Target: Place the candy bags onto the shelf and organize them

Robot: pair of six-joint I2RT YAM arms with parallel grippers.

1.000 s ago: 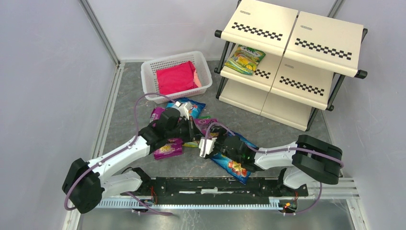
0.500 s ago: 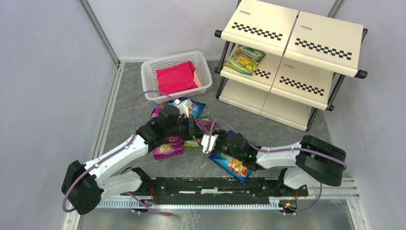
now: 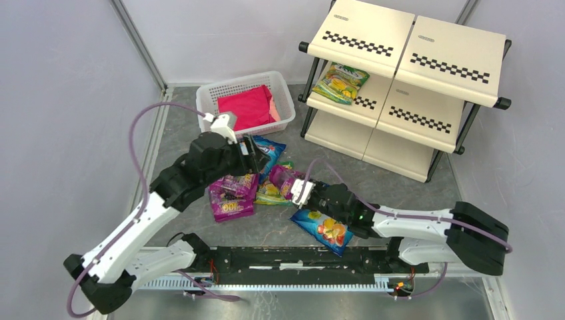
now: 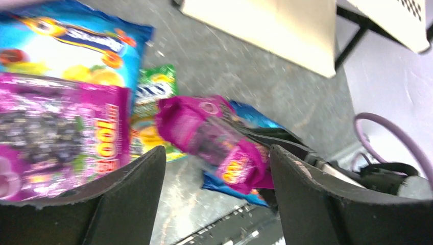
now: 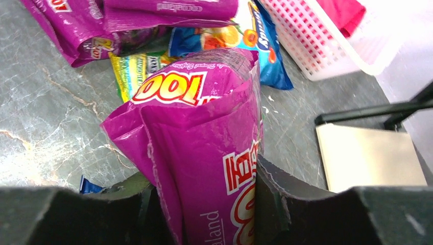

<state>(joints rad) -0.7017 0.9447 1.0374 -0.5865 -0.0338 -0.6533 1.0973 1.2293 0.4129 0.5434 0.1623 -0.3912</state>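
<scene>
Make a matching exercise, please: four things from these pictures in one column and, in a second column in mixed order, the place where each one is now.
Things
1. lemon candy bag
2. pink cloth
3. magenta candy bag filling the right wrist view
4. blue candy bag nearest the arm bases

Places
A. between the fingers of the right gripper
B. flat on the table
C. in the white basket
D. on the middle tier of the shelf

Pairs: 1-D, 2-C, 3-A, 4-B
</scene>
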